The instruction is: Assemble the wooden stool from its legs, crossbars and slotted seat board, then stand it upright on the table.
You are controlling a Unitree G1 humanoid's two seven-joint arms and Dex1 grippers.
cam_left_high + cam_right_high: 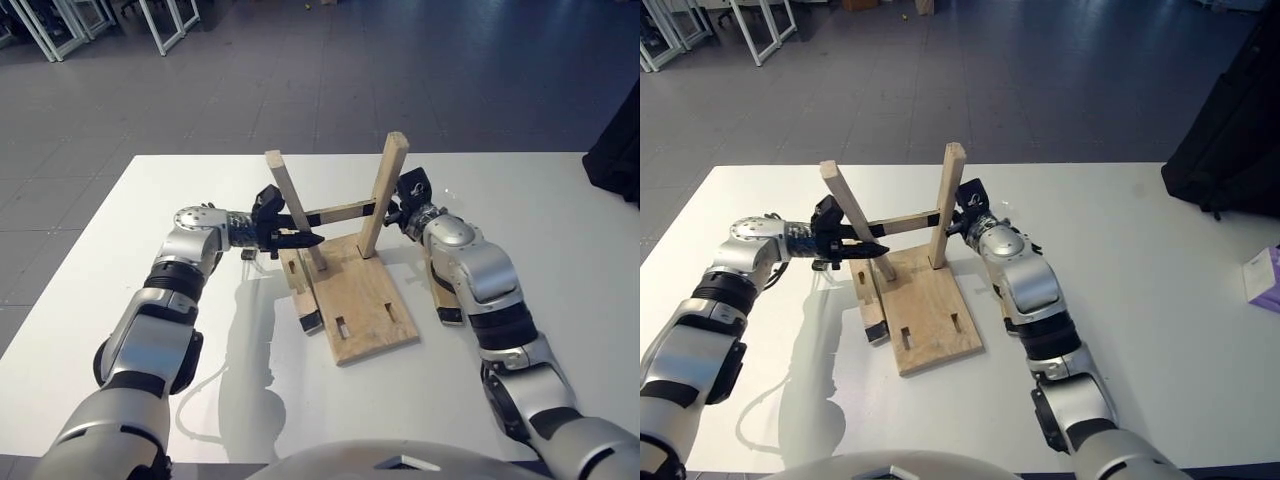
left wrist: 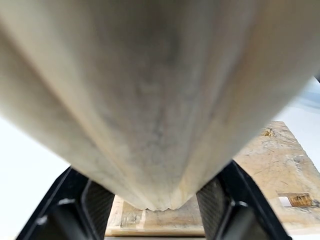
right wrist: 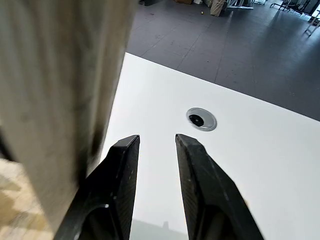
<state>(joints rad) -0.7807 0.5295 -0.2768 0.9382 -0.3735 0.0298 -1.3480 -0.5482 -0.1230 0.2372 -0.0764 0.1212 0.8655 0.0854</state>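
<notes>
the left leg (image 1: pixel 288 192) leans off vertical, its long axis running up from the seat board (image 1: pixel 372 318) and tipping away from the right leg (image 1: pixel 386 185). the left fingers (image 2: pixel 92 205) are clamped across it low down, one on each side. just above them the crossbar (image 1: pixel 340 212) runs over to the right leg, which stands near upright. the right fingers (image 3: pixel 117 170) are a narrow gap apart and hold nothing, with that leg close beside them. the left arm looks best placed to right the lean.
</notes>
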